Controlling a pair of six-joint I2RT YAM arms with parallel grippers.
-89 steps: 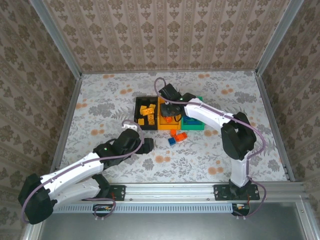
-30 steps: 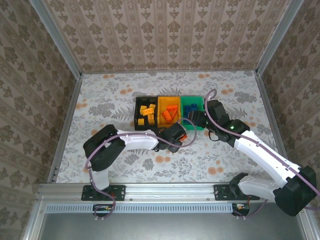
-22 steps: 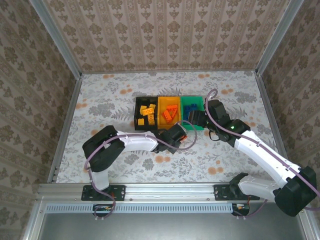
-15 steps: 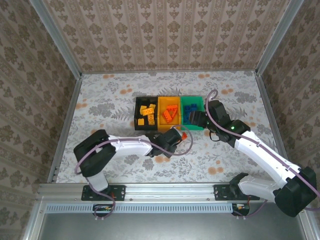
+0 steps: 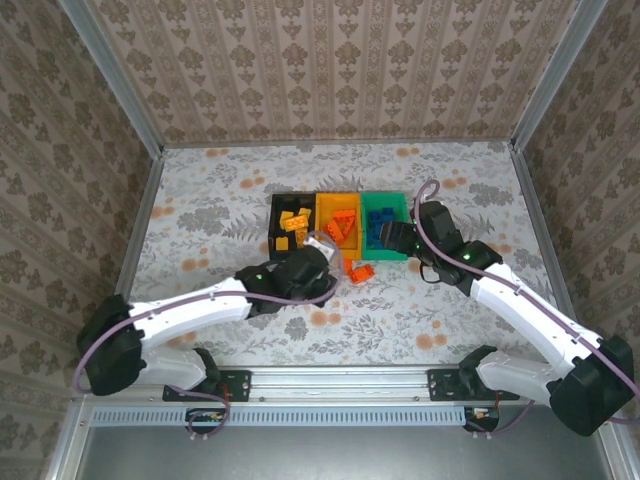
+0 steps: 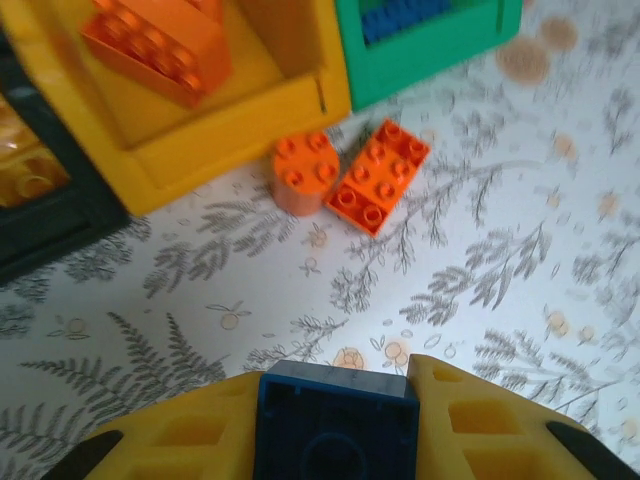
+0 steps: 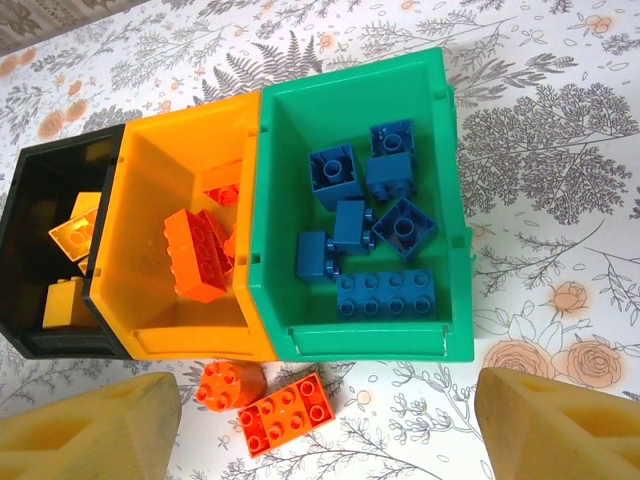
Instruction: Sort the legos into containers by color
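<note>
Left claw [image 6: 336, 402] clamps blue lego [image 6: 335, 440]; right claw [image 7: 325, 428] wide, over green bin [image 7: 370, 342].

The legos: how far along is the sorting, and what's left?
Nearly done. Yellow bricks sit in the black bin, red-orange in the yellow-orange bin, blue in the green bin. The left hand grips a blue brick. Two red-orange bricks, one round, one rectangular, lie on the table.

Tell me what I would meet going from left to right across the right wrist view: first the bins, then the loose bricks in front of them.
Bins: black bin → yellow-orange bin → green bin. Loose bricks: round red-orange brick → rectangular red-orange brick.
</note>
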